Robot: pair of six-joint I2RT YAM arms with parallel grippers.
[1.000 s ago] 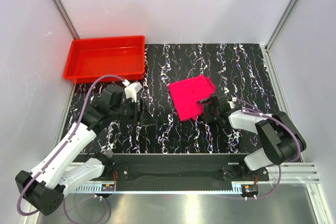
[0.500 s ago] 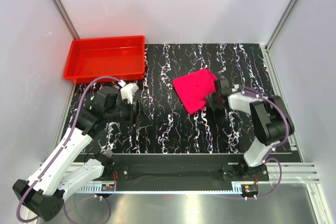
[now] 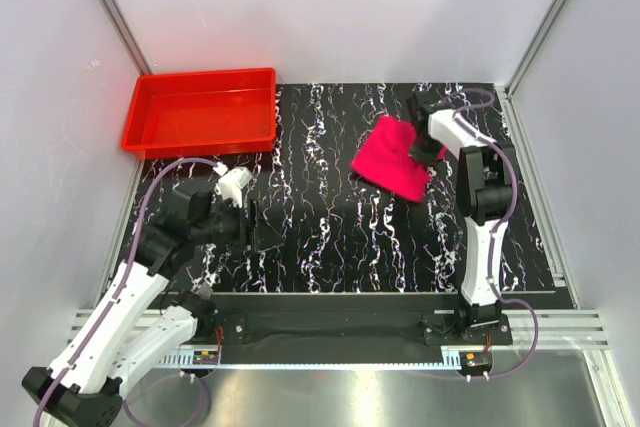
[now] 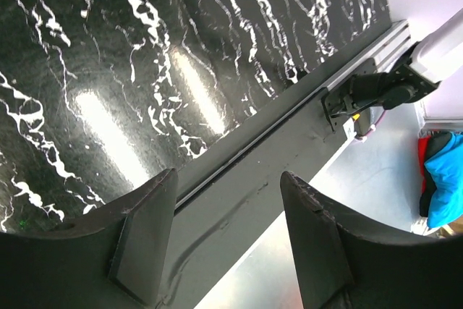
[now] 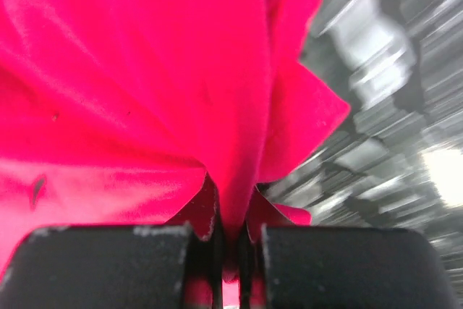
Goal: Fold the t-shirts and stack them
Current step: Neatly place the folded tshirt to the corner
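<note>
End effector, right [image 5: 231, 247]: pressed together, pinching a fold of the soft magenta-pink short-sleeved t-shirt [image 3: 392, 159].
End effector, left [image 4: 226, 226]: spread, holding nothing, well apart from the cloth.
T-shirt: folded into a flat, roughly rectangular shape over the black white-veined worktop's [image 3: 330, 237] far right.
Progress: we judge folding partly done, not neat; stacking remains, with the rigid red plastic tray [image 3: 200, 75] far left.

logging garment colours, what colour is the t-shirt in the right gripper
Plain magenta-pink t-shirt, clearest in the right wrist view.
</note>
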